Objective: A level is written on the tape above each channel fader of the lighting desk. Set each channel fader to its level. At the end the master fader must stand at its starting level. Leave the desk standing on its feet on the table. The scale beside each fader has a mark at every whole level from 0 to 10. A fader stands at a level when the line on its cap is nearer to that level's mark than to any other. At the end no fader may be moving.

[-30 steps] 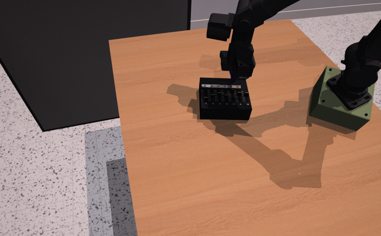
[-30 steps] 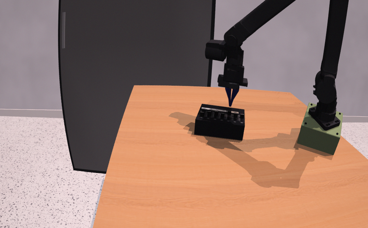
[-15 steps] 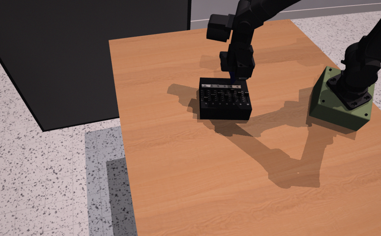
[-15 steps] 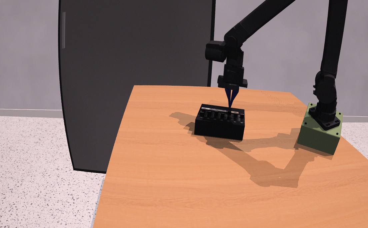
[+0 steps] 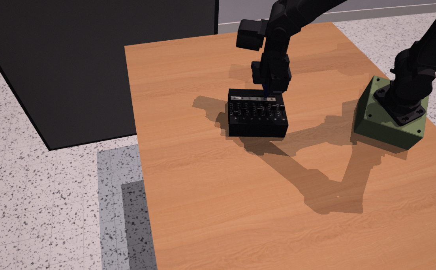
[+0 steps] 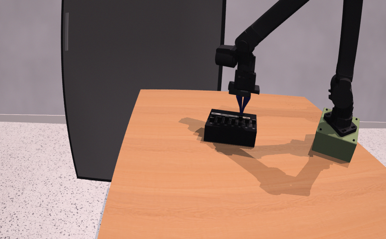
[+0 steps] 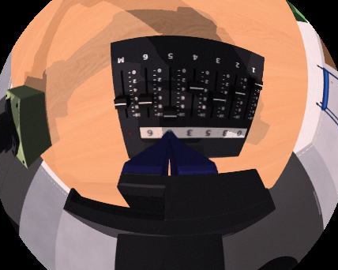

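The black lighting desk [image 5: 257, 113] stands on its feet in the middle of the table; it also shows in the exterior view [image 6: 230, 127] and the wrist view [image 7: 186, 97]. A pale tape strip [image 7: 191, 133] with written levels runs along its far edge. Several faders sit at different heights; the master, marked M, is at the desk's right end in the top view [image 5: 282, 107]. My gripper [image 7: 169, 136] is shut and empty, its blue fingertips pointing down at the tape strip just behind the channel 5 fader [image 7: 170, 115]. It also shows in the top and exterior views [image 5: 265, 94] [image 6: 241, 112].
The arm's green base block [image 5: 391, 114] stands at the table's right edge. A large dark panel [image 5: 78, 60] stands off the table's left side.
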You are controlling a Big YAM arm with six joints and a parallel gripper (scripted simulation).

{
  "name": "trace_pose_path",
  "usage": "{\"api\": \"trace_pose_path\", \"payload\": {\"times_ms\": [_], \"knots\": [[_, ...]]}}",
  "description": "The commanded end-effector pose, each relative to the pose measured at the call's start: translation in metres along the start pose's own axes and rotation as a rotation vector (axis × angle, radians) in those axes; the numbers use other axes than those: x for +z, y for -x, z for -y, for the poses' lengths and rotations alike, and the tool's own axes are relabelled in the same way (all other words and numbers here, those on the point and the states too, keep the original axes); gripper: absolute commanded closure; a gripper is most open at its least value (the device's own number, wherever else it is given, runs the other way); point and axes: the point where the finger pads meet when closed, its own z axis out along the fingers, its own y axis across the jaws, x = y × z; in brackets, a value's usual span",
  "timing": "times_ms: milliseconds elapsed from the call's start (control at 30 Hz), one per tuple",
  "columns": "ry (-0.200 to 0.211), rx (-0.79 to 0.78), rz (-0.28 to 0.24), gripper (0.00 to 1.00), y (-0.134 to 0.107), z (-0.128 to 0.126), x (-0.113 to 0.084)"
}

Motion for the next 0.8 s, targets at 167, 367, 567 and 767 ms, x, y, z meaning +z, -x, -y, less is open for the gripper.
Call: {"api": "trace_pose_path", "payload": {"times_ms": [167,367,567,767], "knots": [[-0.001,-0.003,0.004,1.00,0.0028,0.0069,0.0025],[0.000,-0.003,0.004,1.00,0.0029,0.0069,0.0026],[0.001,-0.003,0.005,1.00,0.0037,0.0063,0.0030],[0.006,0.000,0.006,1.00,0.0053,0.0035,0.0044]]}}
